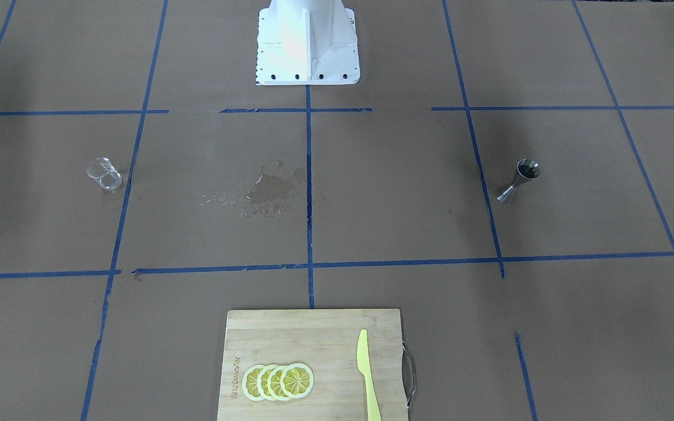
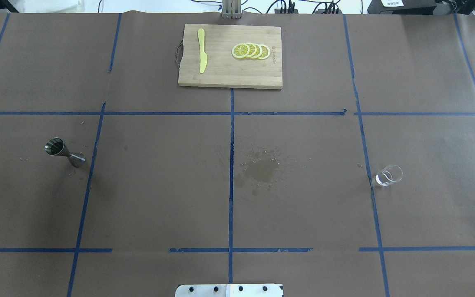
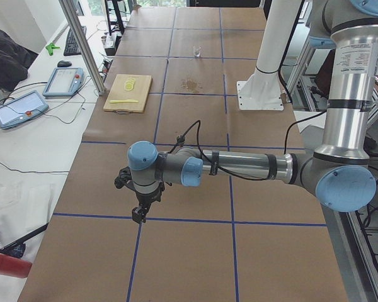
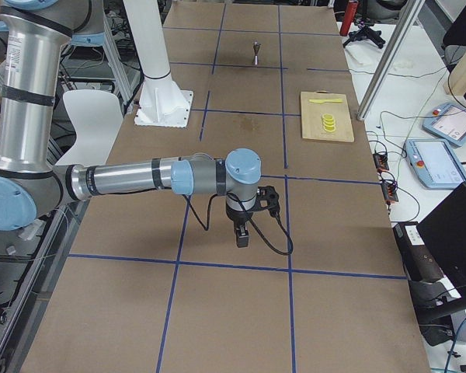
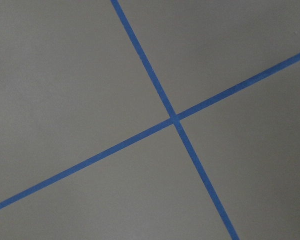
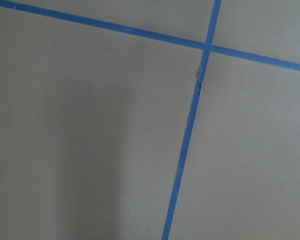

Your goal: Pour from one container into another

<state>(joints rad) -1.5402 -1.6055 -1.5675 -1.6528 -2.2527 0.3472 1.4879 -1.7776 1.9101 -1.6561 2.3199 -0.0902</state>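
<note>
**Both arms out wide, glass and jigger waiting at opposite ends**

I'm looking at the overhead view and neither arm is in it. The glass tumbler (image 2: 389,175) stands upright on my right side of the table, just beside a blue tape line. The steel jigger (image 2: 63,151) stands far off on the left side, well apart from it. Between them sits a wet patch (image 2: 261,168) on the brown paper, near the centre line.

The left gripper (image 3: 139,214) hangs low over a tape crossing, seen only from the table's end; I cannot tell whether it is parted or closed. Same story for the right gripper (image 4: 241,233): pointed down at bare paper, state unreadable.

Risks as I judge them: the jigger's mouth is narrow and its foot small, so a nudge or an off-centre stream could tip it or add to that spill. The clear glass is hard to see against the paper; a misjudged approach could knock it over.

The cutting board (image 2: 230,56) with lemon slices (image 2: 250,50) and a yellow knife (image 2: 201,49) lies at the far edge.
</note>
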